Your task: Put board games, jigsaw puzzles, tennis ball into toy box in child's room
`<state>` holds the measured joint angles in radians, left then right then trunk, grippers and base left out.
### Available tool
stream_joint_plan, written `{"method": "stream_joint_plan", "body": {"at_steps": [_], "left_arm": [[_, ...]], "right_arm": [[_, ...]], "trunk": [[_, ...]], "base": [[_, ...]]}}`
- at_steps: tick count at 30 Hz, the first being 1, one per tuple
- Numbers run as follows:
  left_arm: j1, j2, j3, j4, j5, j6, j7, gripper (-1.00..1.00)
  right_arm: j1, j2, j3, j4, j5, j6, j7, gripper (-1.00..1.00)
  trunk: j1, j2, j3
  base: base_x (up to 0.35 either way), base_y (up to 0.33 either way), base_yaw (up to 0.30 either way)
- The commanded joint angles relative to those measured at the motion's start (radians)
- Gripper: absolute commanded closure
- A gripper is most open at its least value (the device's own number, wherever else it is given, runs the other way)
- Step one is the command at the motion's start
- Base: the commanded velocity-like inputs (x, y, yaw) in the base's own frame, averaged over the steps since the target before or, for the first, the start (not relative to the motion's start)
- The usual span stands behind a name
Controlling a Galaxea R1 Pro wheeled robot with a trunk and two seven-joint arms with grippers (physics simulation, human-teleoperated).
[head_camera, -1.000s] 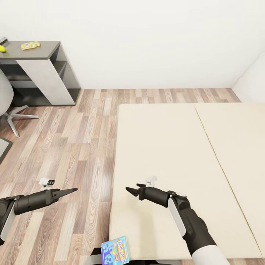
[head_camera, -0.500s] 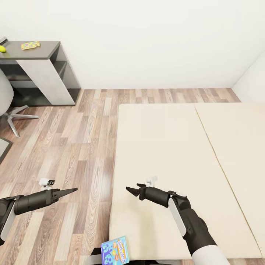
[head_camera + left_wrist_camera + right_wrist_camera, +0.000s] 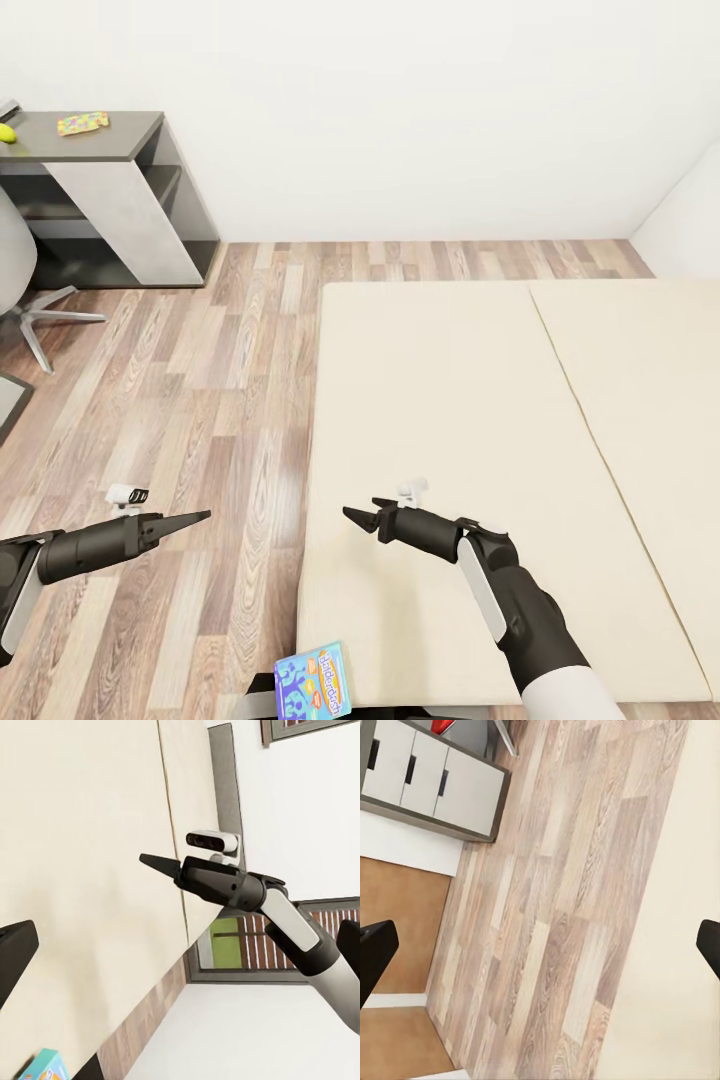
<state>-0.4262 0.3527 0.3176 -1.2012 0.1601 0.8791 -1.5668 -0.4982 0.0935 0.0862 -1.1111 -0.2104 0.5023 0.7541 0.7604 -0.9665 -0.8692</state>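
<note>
Blue printed card, one board game [image 3: 313, 679], flat box, found at the near corner of the cream bed [image 3: 480, 400], close under the robot's trunk, partly overhanging the mattress edge. Judged light, stiff, smooth-faced and liable to slide on the bedding; best taken across its thin edges at the overhanging side, not pressed from above. Right gripper [image 3: 352, 516] above the bed, empty, jaws parted, as shown by the two tips well apart in its wrist view. Left gripper [image 3: 200, 516] over the wood floor [image 3: 200, 380], empty, tips well apart. Grey table [image 3: 120, 140] far off, bearing a colourful jigsaw puzzle [image 3: 82, 123] and a yellow tennis ball [image 3: 7, 132].
</note>
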Motion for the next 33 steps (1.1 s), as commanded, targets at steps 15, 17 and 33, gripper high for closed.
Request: {"method": "stream_joint_plan", "body": {"at_steps": [15,17,33], "left_arm": [[0.000,0.000,0.000,0.001,-0.001,0.011,-0.004,-1.00],[0.000,0.000,0.000,0.001,-0.001,0.011,-0.004,-1.00],[0.000,0.000,0.000,0.003,-0.002,0.009,-0.004,-1.00]], "right_arm": [[0.014,0.000,0.000,-0.008,-0.007,0.006,0.003,-1.00],[0.016,0.000,0.000,-0.008,-0.007,0.006,0.004,-1.00],[0.029,0.000,0.000,-0.010,-0.007,0.005,0.006,-1.00]], "trunk": [[0.000,-0.001,0.006],[0.000,-0.001,0.009],[0.000,-0.001,0.033]], "base": [[0.000,0.000,0.000],[0.000,0.000,0.000],[0.000,0.000,0.000]]}}
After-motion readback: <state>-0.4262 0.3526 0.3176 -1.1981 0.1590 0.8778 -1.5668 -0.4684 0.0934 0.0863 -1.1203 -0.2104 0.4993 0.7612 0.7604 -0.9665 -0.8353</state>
